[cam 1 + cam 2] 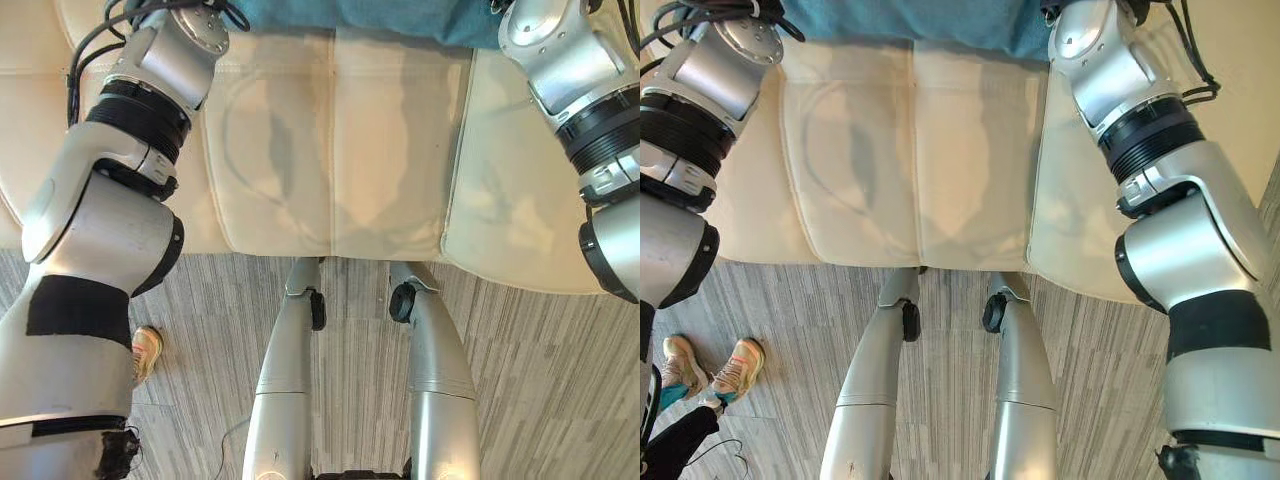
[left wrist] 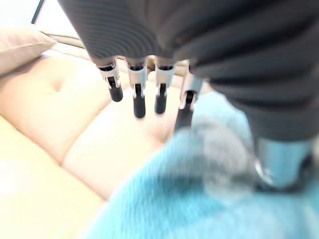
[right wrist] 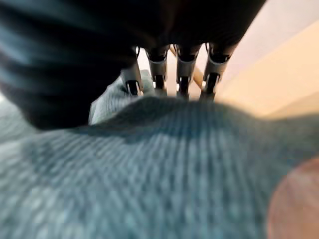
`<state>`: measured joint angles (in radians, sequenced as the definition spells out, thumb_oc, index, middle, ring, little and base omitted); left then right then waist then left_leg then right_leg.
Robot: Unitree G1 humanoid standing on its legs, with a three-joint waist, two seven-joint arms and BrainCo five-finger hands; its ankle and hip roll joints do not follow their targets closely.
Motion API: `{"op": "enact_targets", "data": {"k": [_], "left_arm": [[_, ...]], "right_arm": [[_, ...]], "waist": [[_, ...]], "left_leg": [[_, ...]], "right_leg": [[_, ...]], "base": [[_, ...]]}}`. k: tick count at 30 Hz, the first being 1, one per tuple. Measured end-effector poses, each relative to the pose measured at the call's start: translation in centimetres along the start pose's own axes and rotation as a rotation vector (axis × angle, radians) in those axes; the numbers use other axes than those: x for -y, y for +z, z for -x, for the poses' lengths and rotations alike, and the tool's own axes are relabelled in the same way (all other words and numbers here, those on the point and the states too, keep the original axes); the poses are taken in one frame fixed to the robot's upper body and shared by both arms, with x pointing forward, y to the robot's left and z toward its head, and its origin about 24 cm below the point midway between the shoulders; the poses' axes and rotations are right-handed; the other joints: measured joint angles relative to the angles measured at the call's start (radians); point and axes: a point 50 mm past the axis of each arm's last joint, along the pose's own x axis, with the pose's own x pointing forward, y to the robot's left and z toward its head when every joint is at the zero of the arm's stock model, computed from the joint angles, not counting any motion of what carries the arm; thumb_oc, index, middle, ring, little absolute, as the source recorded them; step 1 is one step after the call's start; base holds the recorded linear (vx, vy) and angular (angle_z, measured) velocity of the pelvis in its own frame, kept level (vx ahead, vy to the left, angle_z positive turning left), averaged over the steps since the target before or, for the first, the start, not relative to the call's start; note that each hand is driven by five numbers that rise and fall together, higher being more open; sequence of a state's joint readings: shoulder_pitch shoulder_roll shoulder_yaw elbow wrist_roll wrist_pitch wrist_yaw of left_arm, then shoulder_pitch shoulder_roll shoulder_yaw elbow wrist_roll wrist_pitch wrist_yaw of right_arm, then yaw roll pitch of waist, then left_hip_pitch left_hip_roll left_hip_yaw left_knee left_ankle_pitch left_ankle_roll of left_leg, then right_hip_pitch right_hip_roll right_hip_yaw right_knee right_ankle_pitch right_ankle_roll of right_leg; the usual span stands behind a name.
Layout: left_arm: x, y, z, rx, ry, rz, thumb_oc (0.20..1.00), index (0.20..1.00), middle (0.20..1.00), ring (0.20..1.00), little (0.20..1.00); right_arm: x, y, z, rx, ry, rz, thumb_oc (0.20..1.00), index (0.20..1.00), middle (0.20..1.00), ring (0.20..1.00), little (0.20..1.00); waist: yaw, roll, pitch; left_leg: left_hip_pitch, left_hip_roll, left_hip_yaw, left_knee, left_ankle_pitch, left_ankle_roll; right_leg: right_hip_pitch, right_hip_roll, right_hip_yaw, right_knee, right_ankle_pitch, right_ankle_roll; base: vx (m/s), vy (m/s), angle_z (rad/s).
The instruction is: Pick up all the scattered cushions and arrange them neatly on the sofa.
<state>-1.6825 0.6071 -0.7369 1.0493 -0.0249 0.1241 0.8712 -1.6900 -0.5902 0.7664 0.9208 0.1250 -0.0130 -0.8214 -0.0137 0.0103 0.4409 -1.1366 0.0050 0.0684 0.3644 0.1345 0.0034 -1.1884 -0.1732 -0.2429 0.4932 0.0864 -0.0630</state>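
Note:
A teal cushion [image 1: 400,20] lies at the back of the cream sofa [image 1: 330,150], along the top edge of the eye views. Both my arms reach up to it, one at each end. In the left wrist view my left hand [image 2: 137,94] holds its fingers straight over the sofa seat, beside the teal cushion [image 2: 199,199]. In the right wrist view my right hand [image 3: 182,69] lays straight fingers against the far edge of the teal cushion [image 3: 149,164], which hides their tips.
A beige cushion [image 2: 20,47] rests against the sofa's corner beyond my left hand. A person's shoes [image 1: 735,370] stand on the striped grey carpet to my left, close to the sofa's front edge.

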Motion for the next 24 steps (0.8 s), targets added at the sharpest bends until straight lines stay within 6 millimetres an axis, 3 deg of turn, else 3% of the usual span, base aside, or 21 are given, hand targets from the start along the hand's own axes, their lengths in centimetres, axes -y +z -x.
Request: {"op": "enact_targets", "data": {"k": [7,10,13,15,17,18,22,23,24], "left_arm": [[0.0,-0.7,0.1,-0.049,-0.003,0.029,1.0,1.0,1.0,1.0,1.0],[1.2,-2.7,1.8,-0.102,-0.078,0.071,1.0,1.0,1.0,1.0,1.0],[2.5,-7.4,5.4,-0.276,-0.179,0.168,1.0,1.0,1.0,1.0,1.0],[3.1,-12.0,9.3,-0.516,-0.23,0.282,1.0,1.0,1.0,1.0,1.0],[2.9,-14.7,11.6,-0.647,-0.266,0.363,1.0,1.0,1.0,1.0,1.0],[2.3,-16.0,13.3,-0.722,-0.251,0.497,1.0,1.0,1.0,1.0,1.0],[1.3,-18.8,18.6,-0.84,-0.304,0.624,1.0,1.0,1.0,1.0,1.0],[0.5,-20.7,22.7,-0.91,-0.361,0.576,1.0,1.0,1.0,1.0,1.0],[-0.1,-21.6,25.3,-0.96,-0.389,0.562,1.0,1.0,1.0,1.0,1.0]], "right_arm": [[-0.8,-1.1,0.6,-0.012,0.048,0.091,1.0,1.0,1.0,1.0,1.0],[-1.5,-3.2,1.9,-0.078,0.104,0.109,1.0,1.0,1.0,1.0,1.0],[-2.5,-6.2,5.2,-0.2,0.186,0.056,1.0,1.0,1.0,1.0,1.0],[-3.3,-9.2,9.0,-0.339,0.252,0.021,1.0,1.0,1.0,1.0,1.0],[-3.3,-11.4,11.6,-0.439,0.289,0.018,1.0,1.0,1.0,1.0,1.0],[-3.1,-12.6,13.3,-0.51,0.289,-0.02,1.0,1.0,1.0,1.0,1.0],[-2.4,-15.5,18.4,-0.675,0.329,-0.051,1.0,1.0,1.0,1.0,1.0],[-2.0,-16.9,22.3,-0.75,0.39,-0.036,1.0,1.0,1.0,1.0,1.0],[-1.8,-17.3,24.4,-0.784,0.437,-0.038,1.0,1.0,1.0,1.0,1.0]], "waist": [[0.007,0.0,0.0],[0.01,0.0,0.0],[0.01,0.0,0.0],[0.006,0.0,0.0],[0.006,-0.001,-0.001],[0.005,-0.001,-0.001],[0.006,-0.002,0.0],[0.006,-0.002,-0.005],[0.006,-0.002,-0.007]], "left_leg": [[0.008,-0.004,-0.006,0.009,-0.003,-0.005],[0.066,-0.005,-0.007,-0.01,-0.001,-0.005],[0.186,-0.001,-0.003,-0.058,0.006,-0.011],[0.311,-0.001,0.001,-0.112,0.008,-0.008],[0.395,0.0,0.001,-0.148,0.001,-0.012],[0.456,-0.001,0.005,-0.185,0.001,-0.011],[0.619,-0.001,0.023,-0.25,0.004,0.003],[0.721,-0.002,0.026,-0.293,0.004,0.005],[0.771,0.0,0.031,-0.306,-0.01,0.004]], "right_leg": [[0.004,-0.007,0.001,0.028,-0.018,0.014],[0.061,-0.005,-0.001,0.01,-0.016,0.014],[0.186,0.01,-0.001,-0.051,-0.006,0.026],[0.31,0.02,0.001,-0.11,0.006,0.025],[0.397,0.03,0.0,-0.158,0.002,0.045],[0.455,0.034,0.0,-0.193,0.008,0.052],[0.616,0.047,0.002,-0.268,0.027,0.052],[0.718,0.054,0.003,-0.321,0.035,0.059],[0.771,0.062,0.002,-0.342,0.034,0.063]], "base": [[-0.02,-0.007,0.05],[-0.04,0.03,0.01],[-0.03,0.064,-0.09],[0.02,0.044,-0.11],[0.06,0.041,-0.08],[0.05,0.033,-0.1],[0.11,0.073,-0.1],[0.12,0.09,-0.24],[0.16,0.127,-0.3]]}}
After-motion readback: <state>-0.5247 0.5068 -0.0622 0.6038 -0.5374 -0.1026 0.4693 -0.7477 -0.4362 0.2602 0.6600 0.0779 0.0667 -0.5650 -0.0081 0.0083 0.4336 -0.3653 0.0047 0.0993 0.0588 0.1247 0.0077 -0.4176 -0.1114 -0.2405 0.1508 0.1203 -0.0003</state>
